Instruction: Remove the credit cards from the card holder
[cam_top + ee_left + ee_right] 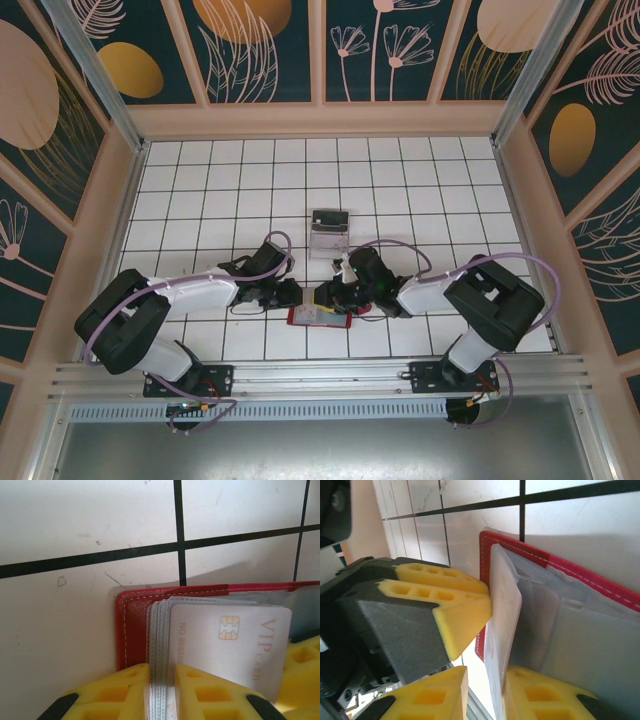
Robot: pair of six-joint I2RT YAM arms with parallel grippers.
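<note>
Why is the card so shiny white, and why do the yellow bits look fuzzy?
Left wrist view: light glares off the card, washing it pale; the yellow fingers sit too near the lens, so they blur. Right wrist view: the card holder throws a grey shadow on the tiles.
</note>
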